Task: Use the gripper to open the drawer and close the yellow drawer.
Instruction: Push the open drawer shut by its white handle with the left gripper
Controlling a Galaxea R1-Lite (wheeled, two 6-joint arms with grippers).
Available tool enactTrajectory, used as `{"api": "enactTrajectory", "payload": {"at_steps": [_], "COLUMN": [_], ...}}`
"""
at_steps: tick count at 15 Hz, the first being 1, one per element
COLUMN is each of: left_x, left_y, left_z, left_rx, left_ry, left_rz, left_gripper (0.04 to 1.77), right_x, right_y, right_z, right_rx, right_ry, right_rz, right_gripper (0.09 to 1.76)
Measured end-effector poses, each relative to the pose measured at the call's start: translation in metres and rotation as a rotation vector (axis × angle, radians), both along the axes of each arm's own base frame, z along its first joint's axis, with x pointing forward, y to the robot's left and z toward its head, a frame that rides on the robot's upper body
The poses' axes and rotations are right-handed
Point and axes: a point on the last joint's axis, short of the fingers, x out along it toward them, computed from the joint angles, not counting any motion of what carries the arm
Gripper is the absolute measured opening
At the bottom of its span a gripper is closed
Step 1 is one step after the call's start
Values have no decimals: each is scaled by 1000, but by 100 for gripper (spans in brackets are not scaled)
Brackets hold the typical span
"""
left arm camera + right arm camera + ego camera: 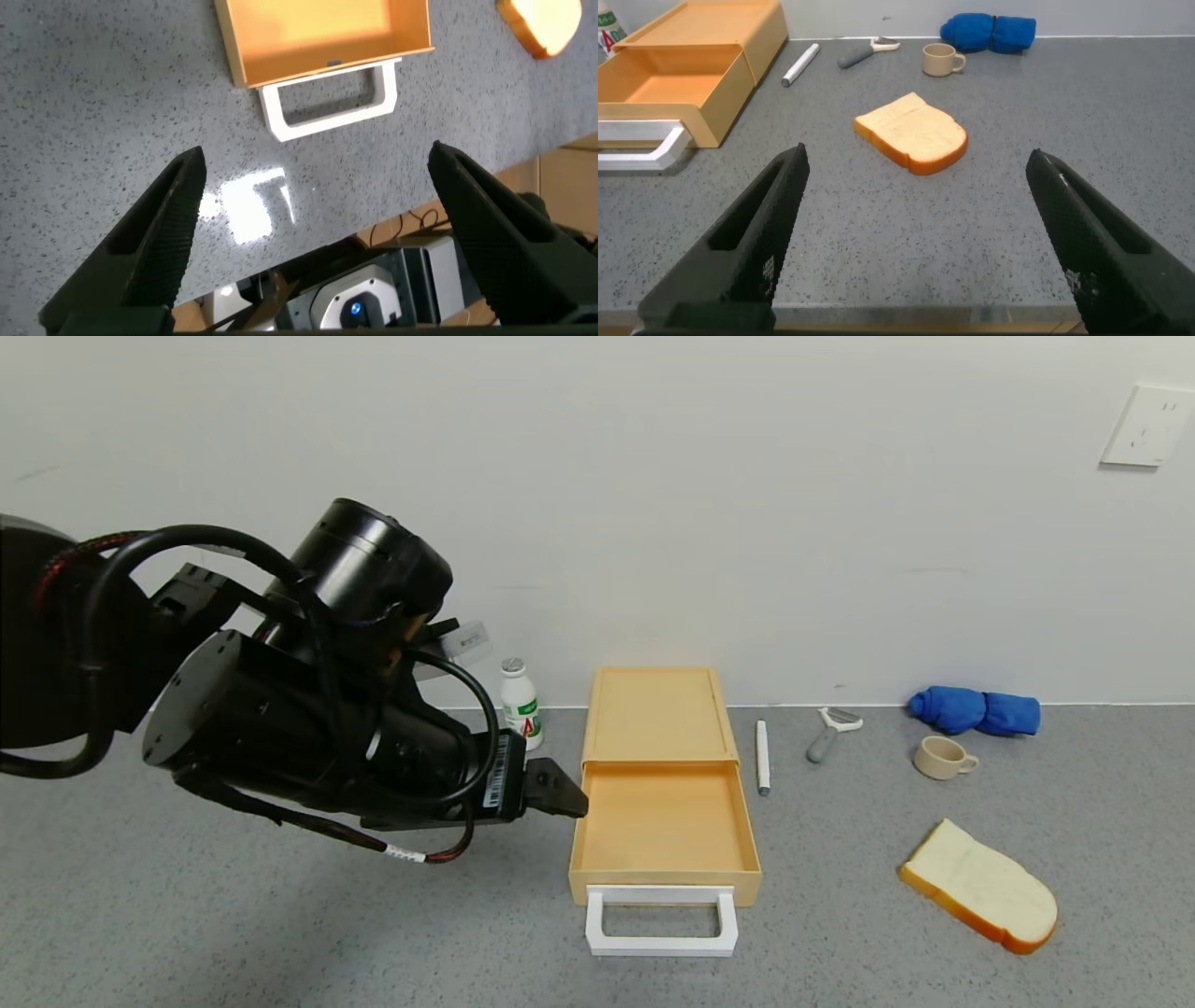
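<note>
**Hovering Left Gripper Beside an Open Drawer**

Hanging above the grey speckled counter (280, 915), the left gripper (560, 791) sat just to the left of the drawer (661, 775), its dark tip close to the tray's left wall but not seen touching it. From its own wrist camera the two fingers (154, 243) stood wide apart with nothing between them, and the white loop handle (329, 101) lay well ahead of them on the counter.

The tan-yellow drawer unit stood against the wall, and its sliding tray (661, 821) was pulled out toward the robot, showing a bare floor inside. The handle (661, 921) stuck out from the tray's front edge.

The right gripper (915, 243) did not show in the head view; its wrist camera showed its fingers spread apart, holding nothing, well above the counter to the right of the drawer.

A small white bottle (521, 703) stood to the left of the drawer. To its right lay a white marker (763, 757), a peeler (829, 732), a beige cup (943, 757), a rolled blue cloth (976, 711) and a bread slice (980, 887).
</note>
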Motion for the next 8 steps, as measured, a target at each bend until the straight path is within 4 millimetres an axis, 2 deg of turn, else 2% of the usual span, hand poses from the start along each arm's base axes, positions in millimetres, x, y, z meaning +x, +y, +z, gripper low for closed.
{"api": "enactTrajectory", "payload": {"at_steps": [4, 8], "left_x": [-2, 0], "left_y": [-42, -77], "left_z": [-8, -36], "left_rx": [39, 92], "left_ry": [-9, 39], "left_rz": [39, 67], "left_gripper": [172, 172], "right_x": [0, 0], "right_y": [0, 0], "right_z": [0, 0], "right_rx": [-1, 0], "right_ry": [0, 0], "right_rz": [0, 0], "right_gripper": [171, 171]}}
